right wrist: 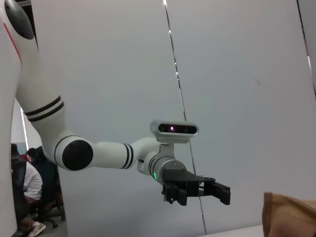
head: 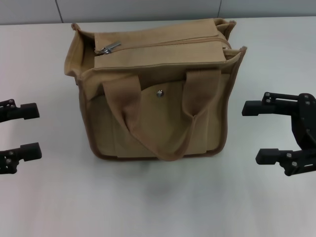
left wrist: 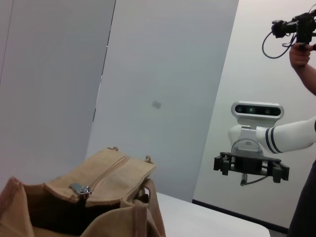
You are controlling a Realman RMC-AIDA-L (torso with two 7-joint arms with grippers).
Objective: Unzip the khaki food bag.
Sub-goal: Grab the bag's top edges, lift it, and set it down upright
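The khaki food bag [head: 158,94] stands upright in the middle of the white table, its front pocket with the silver snap [head: 159,92] facing me. Its zipper runs shut along the top, and the metal pull [head: 107,48] lies at the bag's left end. The pull also shows in the left wrist view [left wrist: 80,188]. My left gripper [head: 32,131] is open and empty to the left of the bag, apart from it. My right gripper [head: 256,132] is open and empty to the right of the bag, apart from it. A corner of the bag shows in the right wrist view [right wrist: 291,215].
The white table [head: 158,207] stretches in front of the bag and to both sides. A grey wall [head: 148,10] runs behind it. A person holding a black device stands beyond my right arm. People sit in the background [right wrist: 27,197].
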